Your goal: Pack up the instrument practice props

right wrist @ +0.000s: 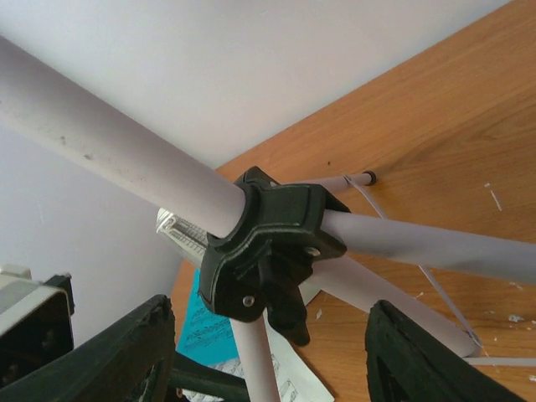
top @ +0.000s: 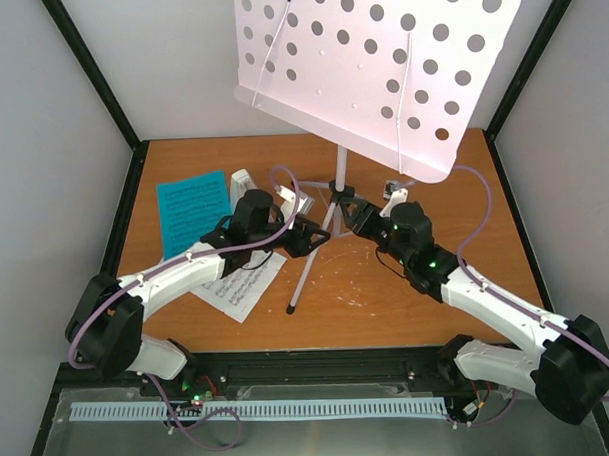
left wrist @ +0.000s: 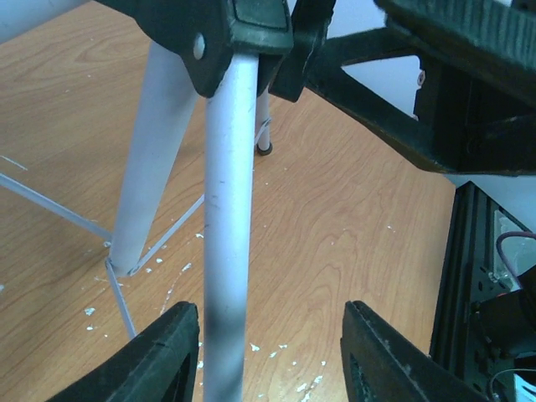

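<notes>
From above, we see the music stand upright between both arms, with its perforated tray blocking the back of the table. The left gripper and right gripper sit either side of its base, too small here to read their jaws. The blue sheet, white sheet and half-hidden metronome lie well outside the left fingers.

On the left wrist camera, the left gripper straddles a pale tube. The tube is just beside one of the fingers, with a clear gap to the other, so they are released and grasping nothing. The black hub is cut off at the top.

On the right wrist camera, the right gripper has the whole hub just beyond its tips. A tube drops between the fingers with space on both sides, so these are released too. Past the hub we glimpse the blue sheet and the mostly hidden metronome.
</notes>
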`<act>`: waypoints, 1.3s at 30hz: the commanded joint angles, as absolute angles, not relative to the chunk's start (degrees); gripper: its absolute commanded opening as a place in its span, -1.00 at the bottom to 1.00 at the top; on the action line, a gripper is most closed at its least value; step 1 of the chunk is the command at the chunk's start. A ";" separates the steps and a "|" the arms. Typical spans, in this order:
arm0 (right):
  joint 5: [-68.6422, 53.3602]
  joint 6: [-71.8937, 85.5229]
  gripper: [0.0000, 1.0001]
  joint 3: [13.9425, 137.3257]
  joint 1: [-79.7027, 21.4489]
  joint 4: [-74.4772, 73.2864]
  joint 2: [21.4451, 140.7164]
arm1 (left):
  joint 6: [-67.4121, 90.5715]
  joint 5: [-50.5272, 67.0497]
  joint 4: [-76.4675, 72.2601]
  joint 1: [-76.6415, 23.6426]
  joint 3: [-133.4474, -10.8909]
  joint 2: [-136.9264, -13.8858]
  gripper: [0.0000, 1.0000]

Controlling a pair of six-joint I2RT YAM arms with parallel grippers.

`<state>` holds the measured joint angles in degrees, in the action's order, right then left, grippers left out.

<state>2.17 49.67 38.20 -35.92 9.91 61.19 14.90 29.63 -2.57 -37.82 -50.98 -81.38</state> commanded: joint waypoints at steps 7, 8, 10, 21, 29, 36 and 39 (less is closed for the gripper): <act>3.70 40.17 -0.15 43.54 -35.51 6.78 64.05 | 12.92 27.69 -7.30 -37.44 -49.83 -82.18 -0.18; 3.55 39.72 -0.18 43.71 -35.46 6.51 64.34 | 12.72 27.47 -7.30 -37.39 -49.90 -82.35 -0.19; 3.25 38.95 -0.19 44.14 -35.49 5.54 64.80 | 12.48 27.62 -7.29 -37.44 -50.18 -82.56 -0.22; 2.00 35.35 -0.32 43.63 -34.43 6.09 65.76 | 11.05 28.17 -7.22 -37.44 -51.47 -84.97 -0.52; 0.38 30.03 -0.52 43.21 -33.53 7.11 66.24 | 10.60 27.73 -6.84 -37.44 -51.72 -85.31 -0.86; -3.54 17.20 -0.81 43.90 -33.38 6.53 66.92 | 10.02 27.13 -5.70 -37.44 -52.29 -85.16 -0.99; -7.68 6.40 -0.94 44.34 -33.39 3.59 66.84 | 9.87 27.07 -5.16 -37.44 -52.38 -84.60 -0.99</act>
<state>-2.52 21.63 42.83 -33.71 6.83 66.26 10.83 28.27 -5.48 -37.74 -49.47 -84.97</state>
